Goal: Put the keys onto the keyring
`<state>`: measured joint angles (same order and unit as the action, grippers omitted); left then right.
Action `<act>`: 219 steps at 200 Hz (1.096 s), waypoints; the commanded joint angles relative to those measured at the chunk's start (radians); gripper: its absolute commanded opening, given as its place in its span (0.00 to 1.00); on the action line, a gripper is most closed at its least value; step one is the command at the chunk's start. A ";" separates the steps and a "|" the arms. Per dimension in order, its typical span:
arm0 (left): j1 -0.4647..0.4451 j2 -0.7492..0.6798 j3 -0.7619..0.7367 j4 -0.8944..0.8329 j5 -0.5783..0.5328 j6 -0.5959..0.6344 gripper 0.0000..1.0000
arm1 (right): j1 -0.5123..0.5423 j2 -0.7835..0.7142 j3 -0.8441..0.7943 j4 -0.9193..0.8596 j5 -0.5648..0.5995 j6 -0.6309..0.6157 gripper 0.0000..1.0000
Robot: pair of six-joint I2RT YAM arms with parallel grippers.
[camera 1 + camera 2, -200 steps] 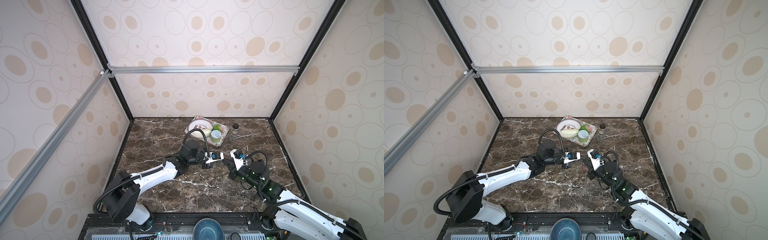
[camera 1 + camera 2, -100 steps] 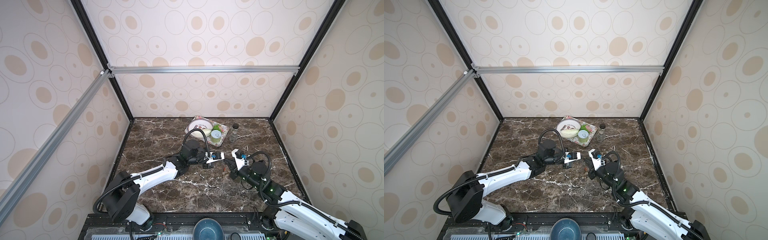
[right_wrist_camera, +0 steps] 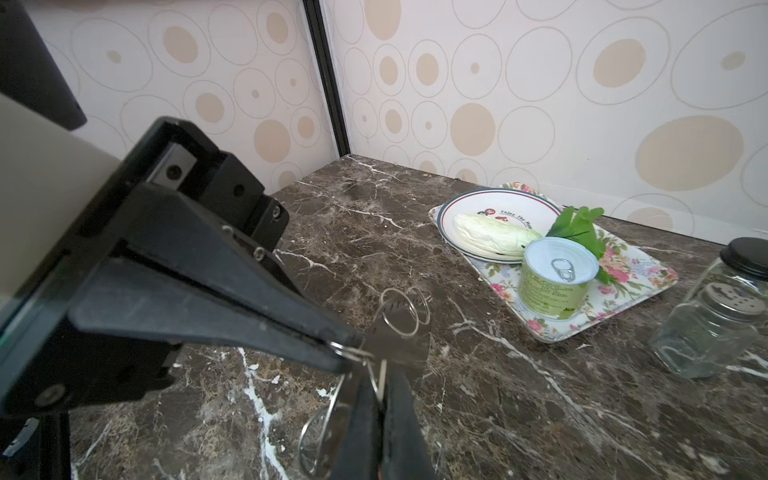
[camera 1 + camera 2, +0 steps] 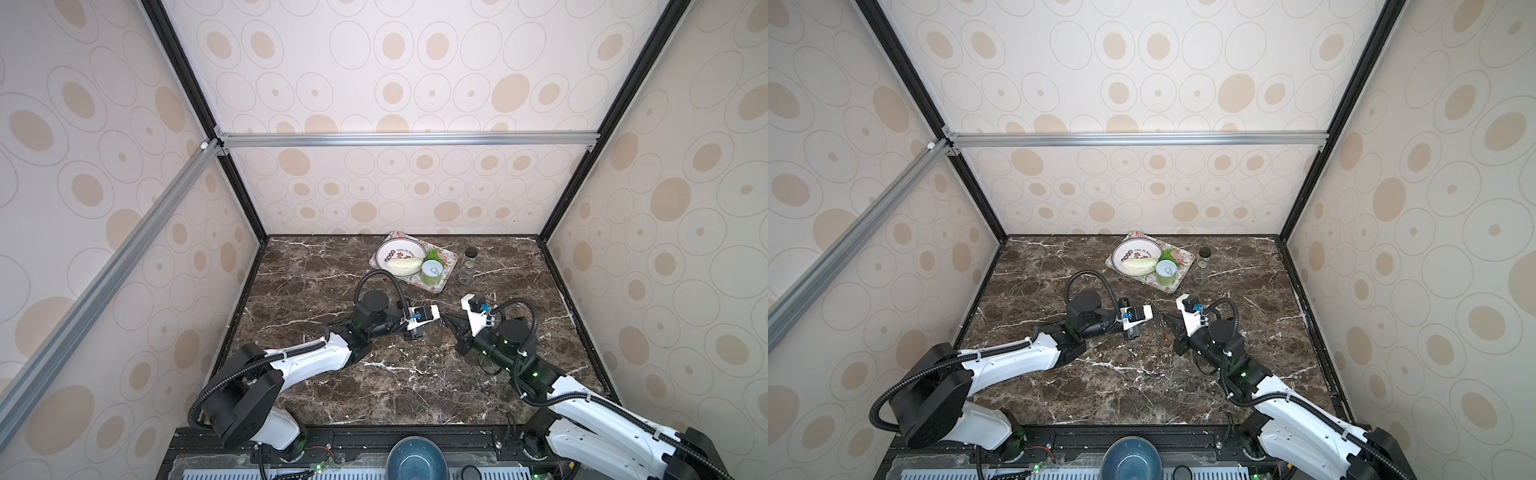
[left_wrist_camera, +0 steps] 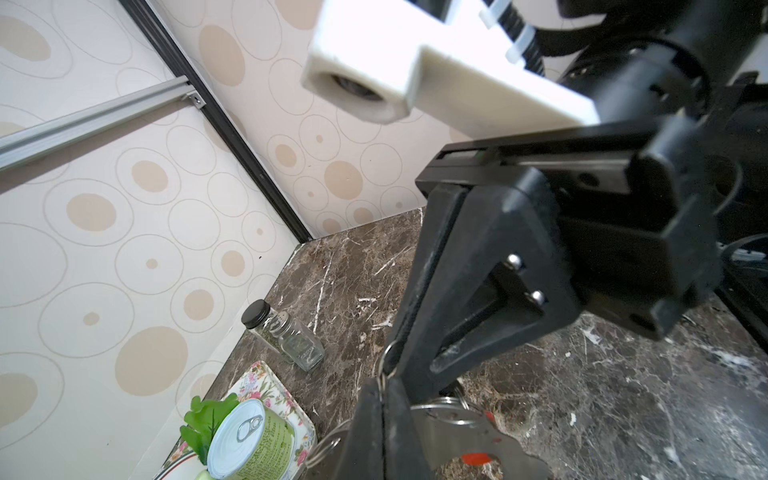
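Note:
The keyring point(image 3: 401, 332), a flat grey metal plate carrying thin wire rings point(image 3: 399, 311), hangs well above the marble at mid-table, between my two grippers. My left gripper point(image 5: 382, 395) is shut on one wire ring at the plate's edge. My right gripper point(image 3: 382, 386) is shut on the plate's thin rim, tip to tip with the left one. In both top views the tips meet, left gripper point(image 4: 436, 319) against right gripper point(image 4: 445, 321). Of the keys, only a red tag point(image 5: 476, 458) shows, at the plate point(image 5: 478, 432). A loose ring point(image 3: 320, 436) dangles beside my right fingers.
A floral tray point(image 4: 446, 266) at the back holds a white plate point(image 4: 401, 251), a pale cabbage point(image 4: 401, 266), a green can point(image 4: 431, 272) and a leaf. A glass spice jar point(image 4: 468, 266) stands right of it. A blue bowl point(image 4: 413, 461) sits below the table's front edge.
Almost nothing has changed. The left wrist has shifted a little to the left, and both grippers stay shut at the keyring.

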<state>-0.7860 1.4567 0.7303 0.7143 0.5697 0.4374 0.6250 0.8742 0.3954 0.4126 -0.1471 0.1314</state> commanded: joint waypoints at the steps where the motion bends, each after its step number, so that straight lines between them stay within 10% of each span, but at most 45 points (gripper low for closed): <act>1: -0.003 -0.056 -0.037 0.217 0.044 -0.064 0.00 | -0.056 0.009 -0.015 0.034 0.041 0.055 0.00; 129: -0.003 -0.059 -0.059 0.268 0.035 -0.076 0.00 | -0.057 -0.084 -0.015 -0.017 -0.014 0.035 0.00; 219: -0.003 -0.137 0.044 -0.137 0.030 0.040 0.27 | -0.049 -0.081 0.003 -0.037 -0.025 0.013 0.00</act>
<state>-0.7864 1.3273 0.7235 0.7006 0.5854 0.4404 0.5705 0.7986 0.3916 0.3584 -0.1783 0.1596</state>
